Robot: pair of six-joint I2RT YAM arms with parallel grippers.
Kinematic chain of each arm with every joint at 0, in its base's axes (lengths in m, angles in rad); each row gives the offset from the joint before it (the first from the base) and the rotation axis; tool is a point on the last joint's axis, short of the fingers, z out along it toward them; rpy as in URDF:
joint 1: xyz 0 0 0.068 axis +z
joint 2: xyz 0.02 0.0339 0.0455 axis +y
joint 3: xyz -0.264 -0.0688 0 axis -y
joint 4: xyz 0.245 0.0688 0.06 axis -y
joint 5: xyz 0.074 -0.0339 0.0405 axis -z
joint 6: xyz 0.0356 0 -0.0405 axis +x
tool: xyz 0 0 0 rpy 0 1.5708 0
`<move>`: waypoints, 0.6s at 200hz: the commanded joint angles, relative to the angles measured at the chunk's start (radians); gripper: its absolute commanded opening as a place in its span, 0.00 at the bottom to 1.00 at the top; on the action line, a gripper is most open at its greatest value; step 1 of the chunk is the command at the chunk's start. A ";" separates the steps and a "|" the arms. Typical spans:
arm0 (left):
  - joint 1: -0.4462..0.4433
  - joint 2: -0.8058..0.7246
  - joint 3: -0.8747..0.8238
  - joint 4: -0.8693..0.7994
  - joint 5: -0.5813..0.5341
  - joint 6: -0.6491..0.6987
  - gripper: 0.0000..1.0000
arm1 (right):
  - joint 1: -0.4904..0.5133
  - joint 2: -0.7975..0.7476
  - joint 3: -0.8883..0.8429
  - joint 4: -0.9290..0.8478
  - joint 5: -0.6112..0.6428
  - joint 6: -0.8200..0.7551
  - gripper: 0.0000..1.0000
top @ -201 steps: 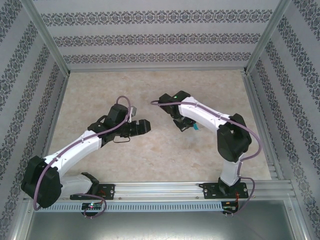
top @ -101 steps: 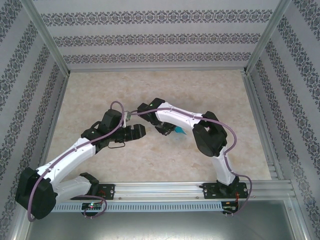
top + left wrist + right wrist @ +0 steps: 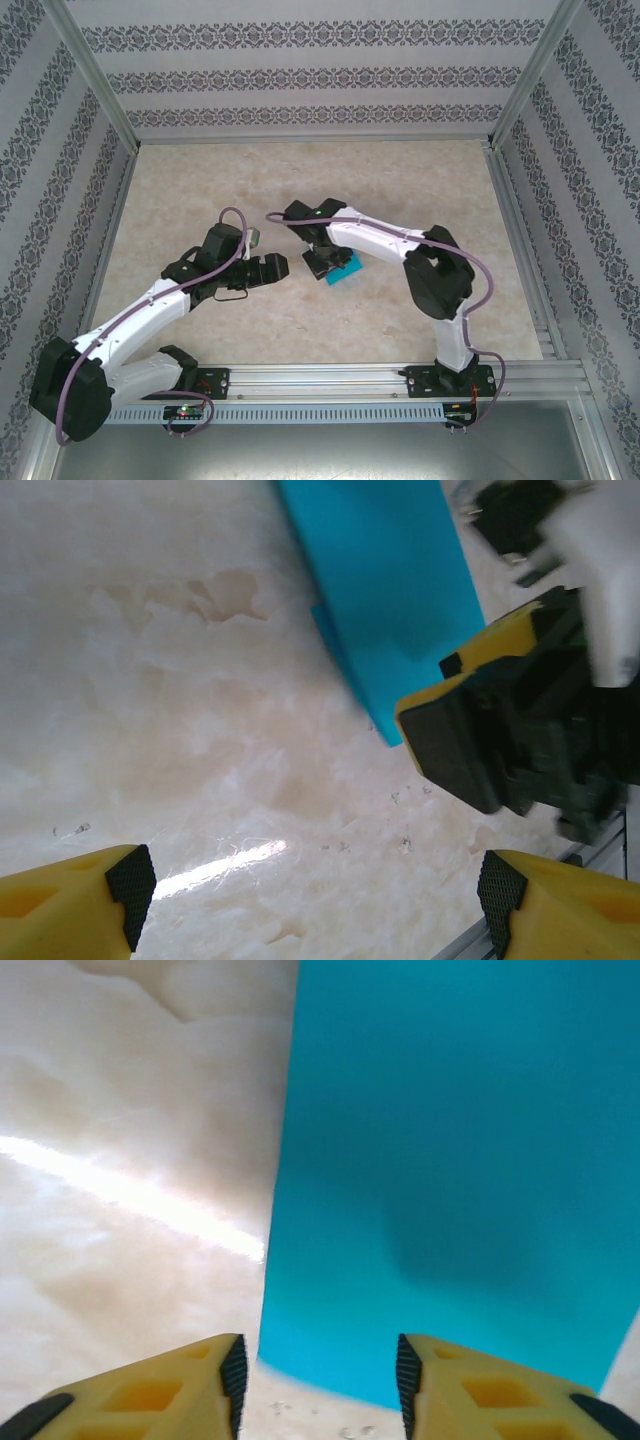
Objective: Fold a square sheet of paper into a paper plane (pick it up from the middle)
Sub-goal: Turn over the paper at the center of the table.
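Note:
The turquoise sheet of paper [image 3: 345, 268] lies on the marble table as a folded, straight-edged strip, just right of centre. In the left wrist view the paper [image 3: 390, 590] shows a doubled layer along its left edge. My right gripper [image 3: 324, 262] hangs over its left end, open. In the right wrist view the paper [image 3: 450, 1160] spreads ahead of the gripper [image 3: 320, 1372], its near edge below the gap between the jaws, touching neither pad. My left gripper [image 3: 276, 268] is open just left of the paper. Its gap [image 3: 312, 885] holds nothing, and the right gripper's fingers [image 3: 460, 750] show ahead.
The table [image 3: 200, 190] is walled by patterned panels on three sides. An aluminium rail [image 3: 330, 375] carrying both arm bases runs along the near edge. The two grippers are close together at the table's middle.
The right arm swung left toward the left gripper and lowered. Its jaws went from shut to open, letting the paper go onto the table. The left arm barely moved.

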 commanded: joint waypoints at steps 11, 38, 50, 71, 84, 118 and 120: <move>0.014 0.062 0.026 0.041 0.047 -0.008 0.86 | -0.071 -0.147 -0.122 0.208 -0.276 0.054 0.51; 0.015 0.141 0.058 0.086 0.075 -0.012 0.85 | -0.139 -0.243 -0.216 0.272 -0.337 0.086 0.51; 0.015 0.186 0.086 0.102 0.085 -0.009 0.83 | -0.172 -0.291 -0.254 0.269 -0.331 0.082 0.51; 0.011 0.286 0.145 0.136 0.120 -0.004 0.78 | -0.241 -0.384 -0.346 0.302 -0.363 0.090 0.51; 0.008 0.353 0.183 0.154 0.134 0.000 0.75 | -0.293 -0.424 -0.406 0.337 -0.414 0.103 0.51; -0.008 0.519 0.296 0.176 0.172 0.016 0.62 | -0.355 -0.457 -0.484 0.378 -0.489 0.106 0.51; -0.010 0.527 0.301 0.173 0.172 0.018 0.62 | -0.356 -0.457 -0.487 0.380 -0.493 0.107 0.52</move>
